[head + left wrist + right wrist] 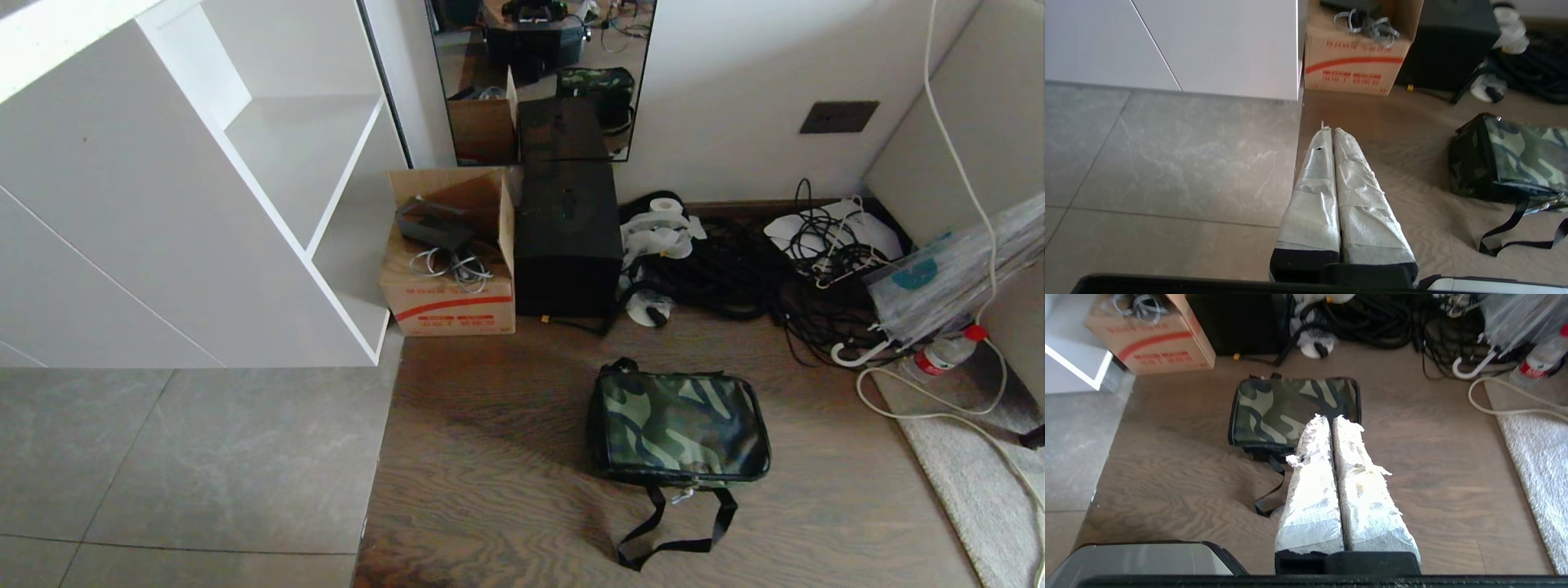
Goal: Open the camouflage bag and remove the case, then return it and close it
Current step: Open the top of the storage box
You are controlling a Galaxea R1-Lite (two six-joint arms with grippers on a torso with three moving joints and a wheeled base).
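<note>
a camouflage bag [679,425] lies flat and zipped shut on a wood-grain floor [490,490], its black strap [674,531] looped loose on the boards at its near edge; the case can be seen in every view. behind it, against a white wall, stand a brown cardboard carton [450,286] with a red stripe and red lettering too small to read, and just beside it a tall black box [567,237]. a mirror [543,77] above them reflects both, plus a second patch of camouflage fabric. to the right sprawls a tangle of black cables [735,269], rolls of white tape, a clear plastic bag and a bottle with a red cap [947,353], its label illegible. a white shelving unit [245,180] fills the left, over grey floor tiles; a pale rug [971,482] is cut off at the right. in the wrist views the left gripper [1330,130] and right gripper [1331,418] hang above the floor, tape-wrapped fingers [1314,473] pressed together, grasping nothing.
</note>
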